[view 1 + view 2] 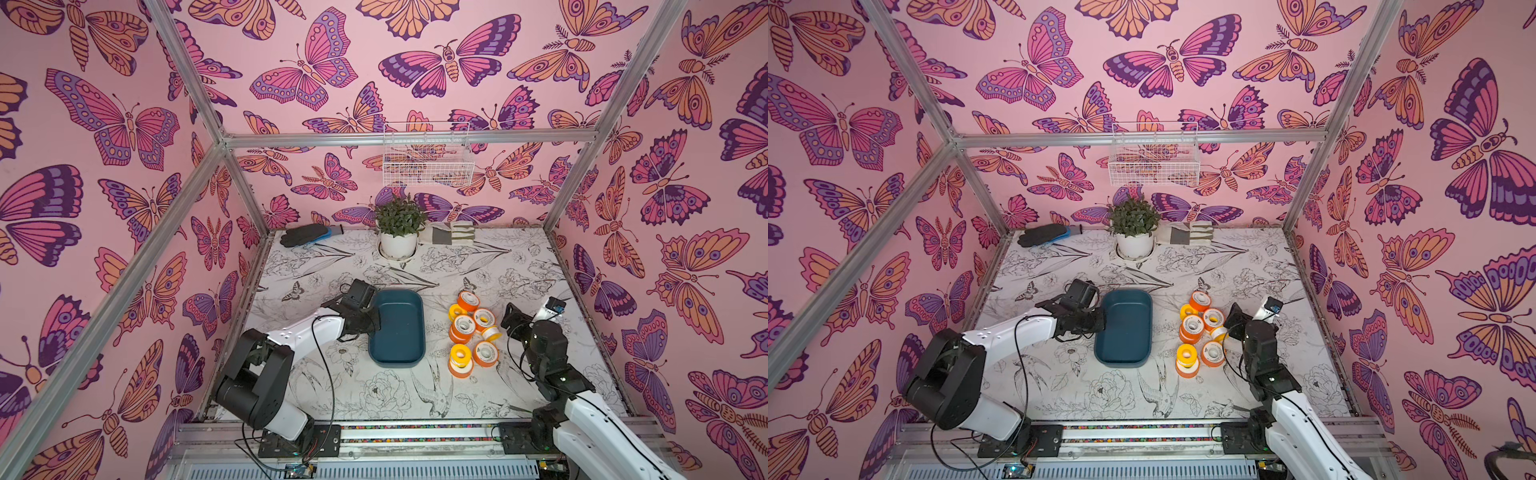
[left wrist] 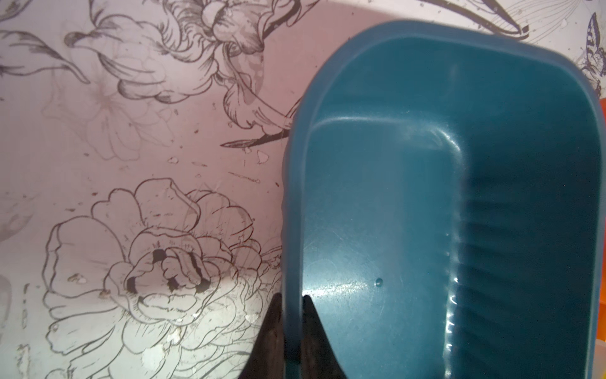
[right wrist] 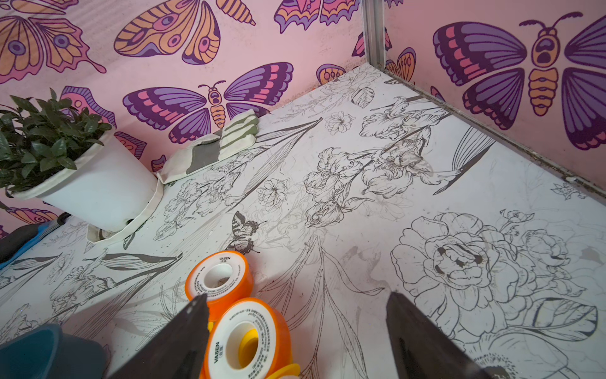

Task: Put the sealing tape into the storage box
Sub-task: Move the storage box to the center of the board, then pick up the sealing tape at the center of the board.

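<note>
Tape lies in a tight cluster on the table, right of the box and a little apart from it. None is in the box, which is empty in both top views. There seem to be seven or eight spools, but some look stacked, so the count is unsure.

The left gripper pinches the box's left rim, one finger inside the wall and one outside. I take that as steadying the box.

The right gripper sits just right of the cluster, fingers spread wide with nothing between them. In its wrist view one fingertip overlaps an orange spool; whether it touches cannot be told.

The step in hand looks like the first pick, not yet made. The next move calls for setting the spread fingers astride one spool on the cluster's right edge, where neighbours crowd least. The gripper would then close on it, lift it clear, carry it left over the box's rim and let go. Being round, a nudged spool could roll.
</note>
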### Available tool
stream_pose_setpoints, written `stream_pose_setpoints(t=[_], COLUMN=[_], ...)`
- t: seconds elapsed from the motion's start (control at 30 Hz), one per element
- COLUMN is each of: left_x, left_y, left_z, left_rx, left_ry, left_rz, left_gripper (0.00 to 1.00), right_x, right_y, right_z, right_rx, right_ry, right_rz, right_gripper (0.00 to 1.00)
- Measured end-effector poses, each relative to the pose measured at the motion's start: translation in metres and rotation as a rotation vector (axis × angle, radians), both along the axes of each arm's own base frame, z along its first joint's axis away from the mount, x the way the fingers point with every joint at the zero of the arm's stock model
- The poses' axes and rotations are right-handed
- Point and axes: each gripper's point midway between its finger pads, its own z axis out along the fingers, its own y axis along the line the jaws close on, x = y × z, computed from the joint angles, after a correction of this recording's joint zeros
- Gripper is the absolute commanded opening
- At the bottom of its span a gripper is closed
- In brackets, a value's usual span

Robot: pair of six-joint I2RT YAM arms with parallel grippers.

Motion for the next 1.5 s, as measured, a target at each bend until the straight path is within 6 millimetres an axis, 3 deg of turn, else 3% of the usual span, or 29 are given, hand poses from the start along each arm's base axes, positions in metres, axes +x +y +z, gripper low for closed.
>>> stream_pose_setpoints(t=[0.17, 0.3, 0.53, 0.63, 0.73, 0.83, 0.93, 1.07, 1.23, 1.5], left_x=[-0.005, -0.005, -0.017, -0.029, -0.042, -0.057, -0.076, -0.099, -0.118, -0.123], left_y=[0.003, 0.003, 0.012, 0.021, 0.027, 0.029, 0.030, 0.039, 0.061, 0.068], left_z=[0.007, 0.020, 0.059, 0.092, 0.121, 0.134, 0.142, 0.160, 0.171, 0.172], left_rx=[-0.009, -0.028, -0.052, -0.072, -0.114, -0.149, -0.180, -0.189, -0.149, -0.138], left_ry=[-0.009, -0.040, -0.108, -0.181, -0.256, -0.273, -0.265, -0.291, -0.348, -0.371], left_rz=[0.008, 0.011, 0.014, 0.021, 0.022, 0.008, -0.026, -0.062, -0.043, -0.036], left_gripper=[0.26, 0.29, 0.36, 0.38, 0.42, 0.43, 0.50, 0.60, 0.76, 0.80], right_x=[0.000, 0.001, 0.007, 0.019, 0.041, 0.063, 0.082, 0.092, 0.090, 0.085], right_y=[0.000, -0.001, 0.002, 0.012, 0.030, 0.051, 0.069, 0.082, 0.092, 0.099], right_z=[-0.004, -0.005, -0.010, 0.000, 0.023, 0.043, 0.049, 0.028, -0.015, -0.059], right_rx=[-0.004, -0.007, -0.027, -0.050, -0.064, -0.067, -0.083, -0.117, -0.153, -0.094], right_ry=[0.013, 0.018, 0.066, 0.116, 0.179, 0.248, 0.342, 0.500, 0.720, 0.913], right_rz=[-0.003, -0.007, 0.001, 0.040, 0.107, 0.186, 0.254, 0.315, 0.391, 0.472], right_gripper=[0.89, 0.90, 0.89, 0.91, 0.93, 0.98, 0.99, 0.99, 0.99, 0.99])
